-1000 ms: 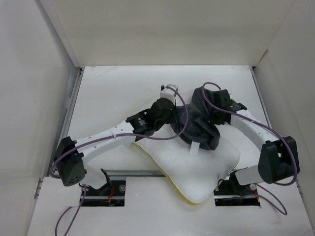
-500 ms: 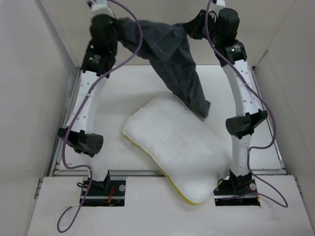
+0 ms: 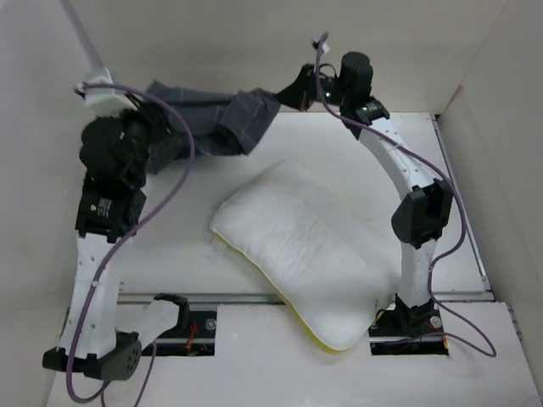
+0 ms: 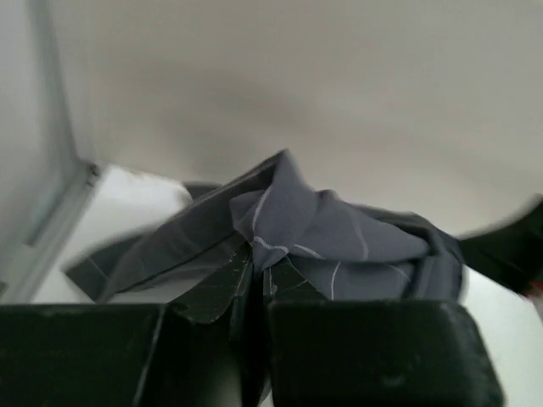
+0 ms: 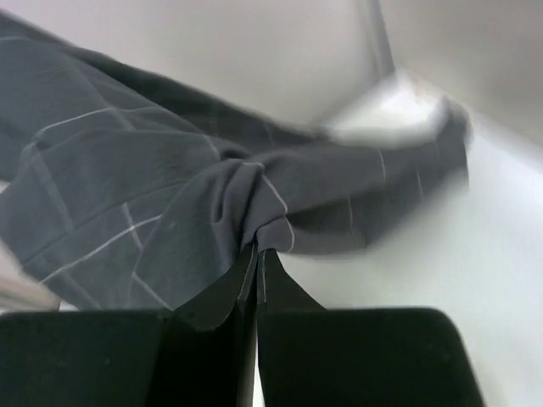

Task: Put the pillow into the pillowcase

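The white pillow (image 3: 310,250) lies slantwise on the table with a yellow edge at its near side. The dark grey checked pillowcase (image 3: 208,119) hangs in the air above the far left of the table, stretched between both grippers and clear of the pillow. My left gripper (image 3: 144,127) is shut on its left end; the pinched fabric (image 4: 288,225) shows bunched at the fingertips (image 4: 256,271). My right gripper (image 3: 293,95) is shut on its right end, with the cloth (image 5: 170,203) gathered at the fingertips (image 5: 256,254).
White walls enclose the table on the left, back and right. A metal rail (image 3: 127,170) runs along the left edge of the table. The arm bases (image 3: 407,326) sit at the near edge, the right one touching the pillow's near corner.
Both grippers carried the pillowcase up off the pillow, then swung it leftward. The cloth now hangs stretched sideways instead of draping down onto the pillow. The pillow stayed put.
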Robot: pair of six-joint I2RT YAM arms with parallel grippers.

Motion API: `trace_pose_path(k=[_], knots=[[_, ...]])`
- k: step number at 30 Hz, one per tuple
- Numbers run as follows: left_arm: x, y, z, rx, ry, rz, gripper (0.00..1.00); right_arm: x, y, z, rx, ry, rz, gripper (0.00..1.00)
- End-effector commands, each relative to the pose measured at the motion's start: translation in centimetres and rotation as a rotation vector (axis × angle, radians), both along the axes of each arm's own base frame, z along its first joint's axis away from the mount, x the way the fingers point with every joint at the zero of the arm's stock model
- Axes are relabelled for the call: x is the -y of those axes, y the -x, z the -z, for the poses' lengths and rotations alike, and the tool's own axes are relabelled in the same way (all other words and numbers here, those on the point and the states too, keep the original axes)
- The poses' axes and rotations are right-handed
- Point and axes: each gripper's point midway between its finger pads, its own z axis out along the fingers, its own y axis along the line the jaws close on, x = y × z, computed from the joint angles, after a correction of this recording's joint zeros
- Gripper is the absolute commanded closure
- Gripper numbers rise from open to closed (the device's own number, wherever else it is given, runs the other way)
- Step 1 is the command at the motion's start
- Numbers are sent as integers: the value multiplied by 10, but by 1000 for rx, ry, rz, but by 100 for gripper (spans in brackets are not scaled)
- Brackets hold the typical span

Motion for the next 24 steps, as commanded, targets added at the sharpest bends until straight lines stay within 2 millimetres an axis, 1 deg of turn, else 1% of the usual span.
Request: trace_pose_path(k=[1, 2, 3, 4, 5, 6, 7, 8, 9, 10, 11, 12, 13, 14, 15, 16, 17, 18, 19, 20, 21, 22, 23, 24], knots=[[62, -8, 95, -179, 27, 230, 100, 31, -15, 163, -286, 276, 110, 92], [69, -6, 95, -181, 25, 253, 100, 32, -13, 154, -250, 279, 109, 92], [90, -6, 128, -237, 27, 337, 100, 42, -10, 178, -293, 332, 160, 87], [122, 7, 141, -264, 29, 512, 100, 55, -7, 184, -315, 364, 191, 83], [138, 13, 155, -304, 39, 585, 100, 62, -1, 167, -279, 365, 224, 77], [165, 31, 172, -350, 44, 691, 93, 74, -1, 164, -275, 371, 269, 70], [180, 44, 182, -388, 53, 757, 81, 92, -3, 172, -291, 401, 352, 44], [193, 55, 194, -423, 60, 805, 60, 99, 7, 149, -252, 387, 384, 1], [209, 76, 199, -436, 58, 859, 42, 111, 9, 145, -263, 379, 427, 1], [212, 87, 218, -477, 60, 859, 16, 122, 11, 145, -280, 392, 494, 1], [214, 95, 221, -485, 81, 857, 0, 135, 19, 157, -322, 425, 526, 1], [210, 100, 213, -453, 89, 834, 0, 143, 29, 146, -317, 420, 557, 1], [211, 106, 212, -453, 89, 829, 0, 149, 36, 150, -331, 436, 576, 1], [205, 104, 206, -441, 98, 794, 0, 158, 46, 169, -369, 474, 603, 1], [189, 94, 199, -444, 116, 677, 0, 168, 62, 181, -394, 503, 629, 1], [180, 86, 199, -435, 130, 603, 0, 169, 65, 171, -381, 481, 636, 1], [168, 80, 192, -448, 133, 517, 0, 177, 72, 180, -400, 509, 667, 1], [143, 64, 190, -434, 136, 343, 0, 184, 87, 194, -427, 534, 673, 1], [136, 52, 197, -468, 158, 247, 0, 187, 95, 203, -443, 559, 666, 1], [121, 39, 182, -451, 179, 164, 0, 190, 100, 212, -457, 574, 672, 1], [109, 33, 187, -483, 155, 104, 0, 188, 109, 223, -477, 596, 633, 1], [102, 23, 186, -492, 160, 57, 0, 188, 120, 240, -505, 617, 598, 1], [99, 9, 197, -531, 143, 17, 0, 185, 124, 247, -505, 620, 571, 1], [81, -5, 190, -518, 157, -45, 0, 176, 130, 254, -517, 617, 522, 1]])
